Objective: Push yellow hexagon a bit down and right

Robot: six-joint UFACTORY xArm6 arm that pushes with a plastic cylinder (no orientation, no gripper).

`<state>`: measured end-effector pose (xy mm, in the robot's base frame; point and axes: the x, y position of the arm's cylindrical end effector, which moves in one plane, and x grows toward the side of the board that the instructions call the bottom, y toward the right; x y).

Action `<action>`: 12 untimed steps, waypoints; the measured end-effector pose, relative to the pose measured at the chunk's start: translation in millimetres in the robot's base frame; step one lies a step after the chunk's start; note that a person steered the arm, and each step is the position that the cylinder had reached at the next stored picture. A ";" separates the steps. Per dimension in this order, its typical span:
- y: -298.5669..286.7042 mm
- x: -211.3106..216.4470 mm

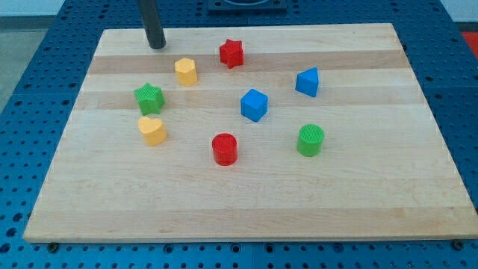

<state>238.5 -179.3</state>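
Wooden board (pixel 246 209): my tip (pixel 157 46) up-left of yellow hexagon (pixel 186 72)

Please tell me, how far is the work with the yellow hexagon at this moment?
Done: nothing visibly; the yellow hexagon sits near the view's top left, beside the red star. In hand: my tip stands up and left of the hexagon, apart from it, a fitting side for the push. Left: making contact and pushing it a bit down and right.
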 end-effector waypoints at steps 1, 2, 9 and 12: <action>12.5 -0.3; 55.3 -11.9; 58.3 54.6; 48.0 58.4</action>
<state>296.9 -131.2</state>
